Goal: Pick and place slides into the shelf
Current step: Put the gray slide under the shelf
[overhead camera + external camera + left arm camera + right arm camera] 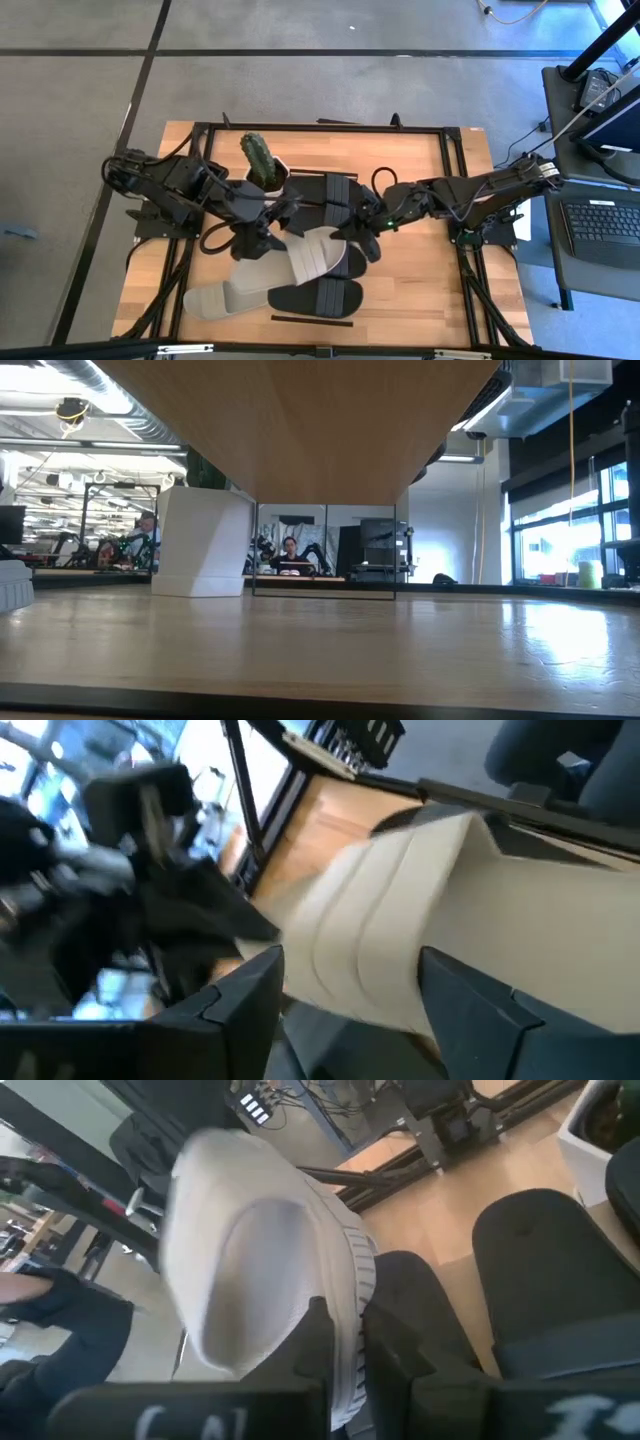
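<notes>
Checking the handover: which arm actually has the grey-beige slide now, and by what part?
The right gripper is shut on the grey-beige slide, pinching its edge. The left gripper is open beside its strap, holding nothing.

Left arm: extends from the table's left side toward the centre. Left gripper (345,985): fingers (240,995) partly open. Right arm: reaches in from the right side, wrist angled toward the centre. Right gripper (345,1345): fingers (312,1342) close together, clamped on a grey-beige slide (265,1270).
</notes>
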`<state>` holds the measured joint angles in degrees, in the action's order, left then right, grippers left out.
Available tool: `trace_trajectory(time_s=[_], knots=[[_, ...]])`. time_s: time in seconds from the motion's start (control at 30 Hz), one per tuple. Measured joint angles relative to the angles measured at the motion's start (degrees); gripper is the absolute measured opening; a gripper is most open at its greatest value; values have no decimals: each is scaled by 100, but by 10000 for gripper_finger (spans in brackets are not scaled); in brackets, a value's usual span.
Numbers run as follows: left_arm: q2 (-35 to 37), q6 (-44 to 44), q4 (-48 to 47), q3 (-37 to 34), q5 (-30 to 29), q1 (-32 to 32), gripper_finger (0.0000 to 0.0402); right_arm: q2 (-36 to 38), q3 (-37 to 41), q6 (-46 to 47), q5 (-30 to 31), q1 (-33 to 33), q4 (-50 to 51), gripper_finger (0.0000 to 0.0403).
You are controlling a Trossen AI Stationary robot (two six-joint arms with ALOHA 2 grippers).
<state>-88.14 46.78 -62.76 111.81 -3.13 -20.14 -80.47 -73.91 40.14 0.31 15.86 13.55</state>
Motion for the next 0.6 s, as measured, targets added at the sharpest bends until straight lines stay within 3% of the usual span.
trace_trajectory(time_s=[0.33,0.6], knots=[[403,-996,-871,2,-73,-107,221,856,2,87,295,53,1022,37],[501,-1583,-1244,1,-40,-140,221,1872,2,822,245,220,2619,36]])
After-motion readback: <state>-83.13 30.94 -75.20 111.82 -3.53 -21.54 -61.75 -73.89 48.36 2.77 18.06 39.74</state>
